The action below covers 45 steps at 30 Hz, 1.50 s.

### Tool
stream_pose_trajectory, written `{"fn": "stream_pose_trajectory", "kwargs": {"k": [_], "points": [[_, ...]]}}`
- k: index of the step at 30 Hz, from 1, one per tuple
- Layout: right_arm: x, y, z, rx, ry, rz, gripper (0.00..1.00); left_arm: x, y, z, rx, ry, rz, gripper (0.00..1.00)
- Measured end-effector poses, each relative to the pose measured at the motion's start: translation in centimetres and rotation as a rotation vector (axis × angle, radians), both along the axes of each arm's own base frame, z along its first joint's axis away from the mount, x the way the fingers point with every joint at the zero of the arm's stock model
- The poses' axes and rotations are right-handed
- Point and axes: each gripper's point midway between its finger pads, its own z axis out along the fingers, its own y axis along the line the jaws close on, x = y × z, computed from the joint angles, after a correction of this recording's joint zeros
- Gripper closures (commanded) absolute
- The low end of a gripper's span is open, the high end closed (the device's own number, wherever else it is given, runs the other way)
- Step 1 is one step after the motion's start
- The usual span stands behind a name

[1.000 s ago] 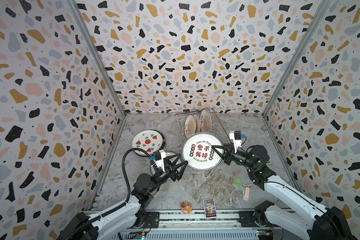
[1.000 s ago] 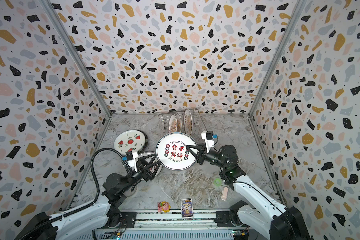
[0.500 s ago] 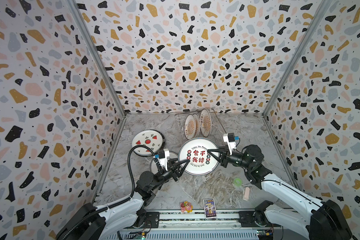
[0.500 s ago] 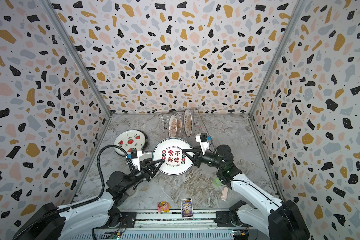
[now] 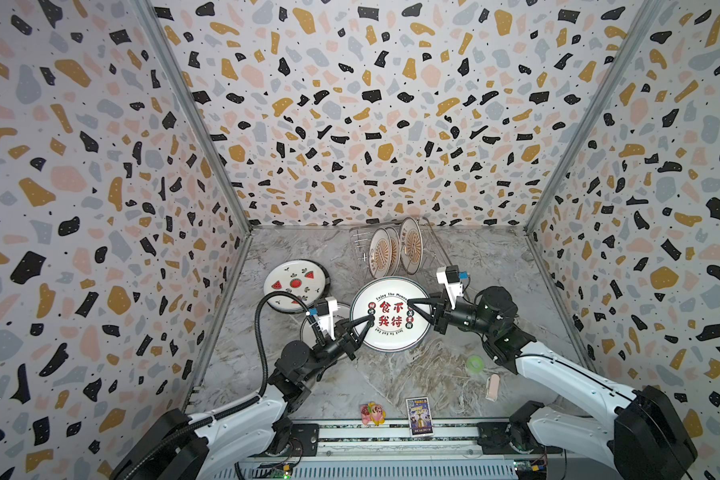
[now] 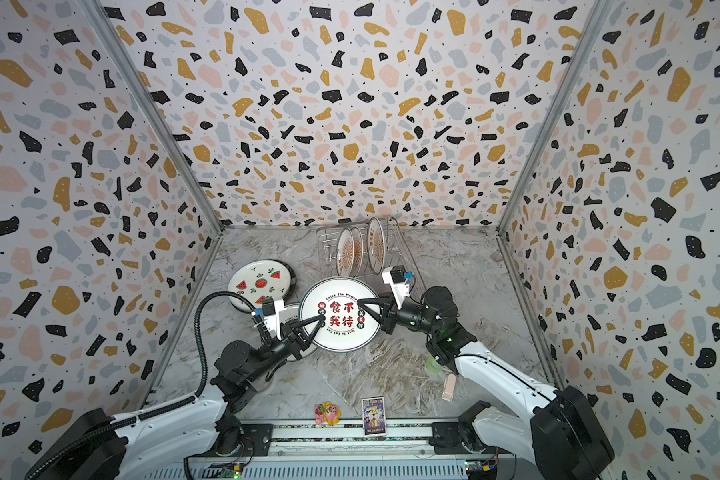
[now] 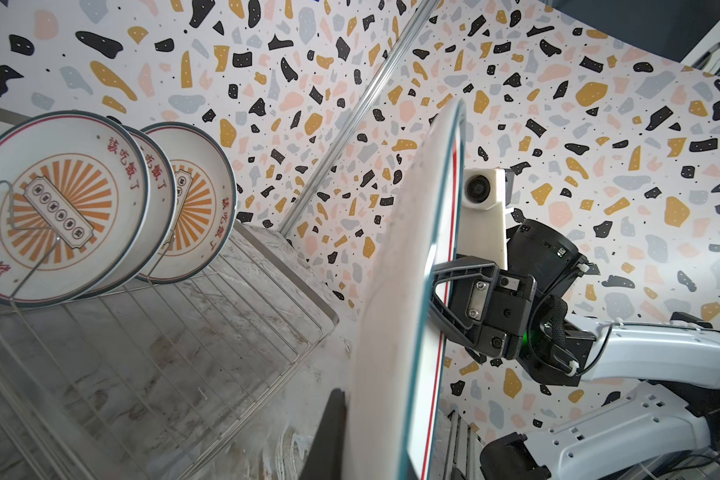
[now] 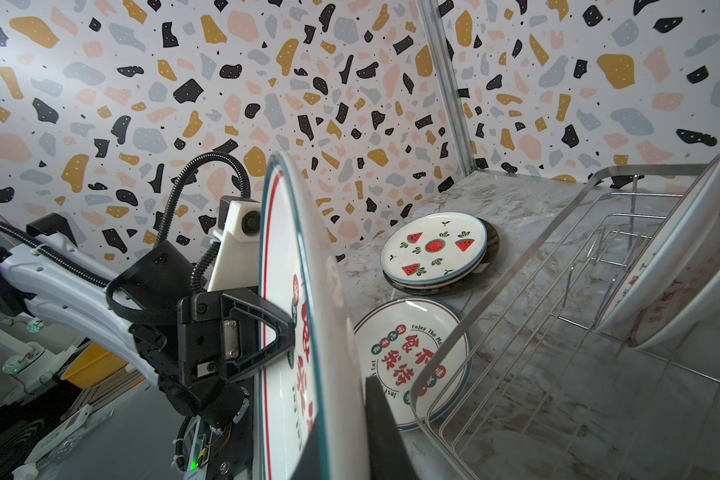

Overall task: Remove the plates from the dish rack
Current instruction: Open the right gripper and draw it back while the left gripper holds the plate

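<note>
Three orange-sunburst plates (image 5: 395, 251) stand on edge in the wire dish rack (image 7: 208, 328) at the back of the desk (image 5: 495, 270); one red-character plate (image 5: 389, 313), white with a teal-and-red rim, hangs before the rack, left claw (image 5: 365, 323) and right claw (image 5: 412, 307) clamped on opposite edges; one second red-character plate (image 8: 408, 357) lies flat; one watermelon plate (image 5: 295, 284) tops a stack.

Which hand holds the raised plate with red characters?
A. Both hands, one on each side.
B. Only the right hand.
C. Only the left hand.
A: the left hand and the right hand are each shut on the rim of the plate with red characters, from opposite sides.
</note>
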Motion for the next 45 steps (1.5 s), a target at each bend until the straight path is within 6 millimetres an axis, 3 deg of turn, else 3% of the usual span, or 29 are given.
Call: {"fn": "stream_pose_trajectory", "kwargs": {"k": [8,14,18,20,22,34,39,45], "points": [[0.7,0.6,-0.3,-0.014,-0.002,-0.008,0.77,0.3,0.3,-0.4,0.004,0.027,0.023,1.00],[1.1,0.7,-0.6,-0.023,0.000,-0.019,0.58,0.5,0.8,-0.3,-0.008,0.030,0.056,1.00],[1.3,0.7,-0.7,-0.025,0.002,-0.029,0.39,0.6,1.0,-0.4,-0.016,0.041,0.067,1.00],[1.4,0.7,-0.7,-0.026,0.000,-0.034,0.23,0.7,1.1,-0.4,-0.021,0.048,0.076,1.00],[1.5,0.6,-0.8,-0.028,0.002,-0.041,0.01,0.8,1.3,-0.6,-0.024,0.053,0.085,1.00],[1.9,-0.7,-0.3,-0.023,-0.025,-0.154,0.01,1.8,2.3,-1.1,-0.033,0.080,0.149,1.00],[2.8,-1.2,-1.0,-0.037,-0.014,-0.245,0.01,3.1,5.3,-1.8,-0.064,0.108,0.251,1.00],[3.7,-1.3,-1.9,-0.057,-0.002,-0.348,0.01,3.8,7.9,-0.9,-0.151,0.119,0.328,1.00]]}}
